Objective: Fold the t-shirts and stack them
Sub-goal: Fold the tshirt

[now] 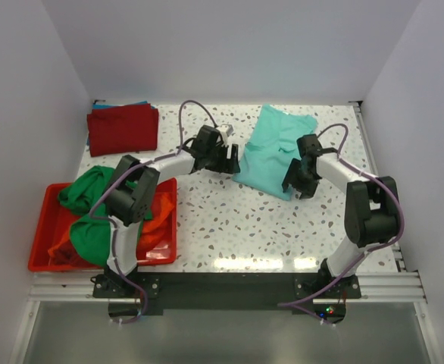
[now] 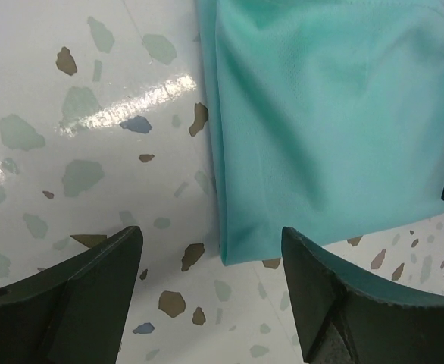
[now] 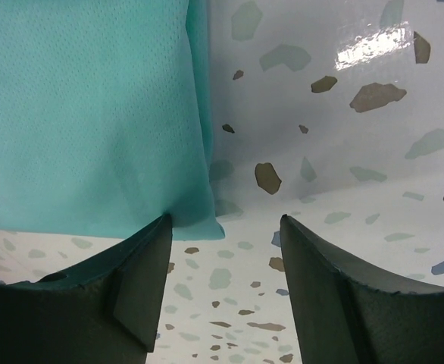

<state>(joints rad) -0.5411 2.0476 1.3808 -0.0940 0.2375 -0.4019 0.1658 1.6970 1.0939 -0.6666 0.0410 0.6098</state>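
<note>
The teal t-shirt [image 1: 271,148] lies partly folded on the table at the back middle. My left gripper [image 1: 226,158] is open at its left near corner, which shows between the jaws in the left wrist view [image 2: 313,136]. My right gripper [image 1: 298,184] is open at its right near corner; the cloth [image 3: 85,114] reaches the left fingertip [image 3: 142,258]. A dark red t-shirt [image 1: 123,129] lies folded at the back left, with a blue edge [image 1: 135,105] under it. A green t-shirt [image 1: 89,212] and an orange one [image 1: 150,231] lie in the bin.
A red plastic bin [image 1: 44,250] sits at the near left edge of the speckled table [image 1: 245,227]. White walls close in the back and both sides.
</note>
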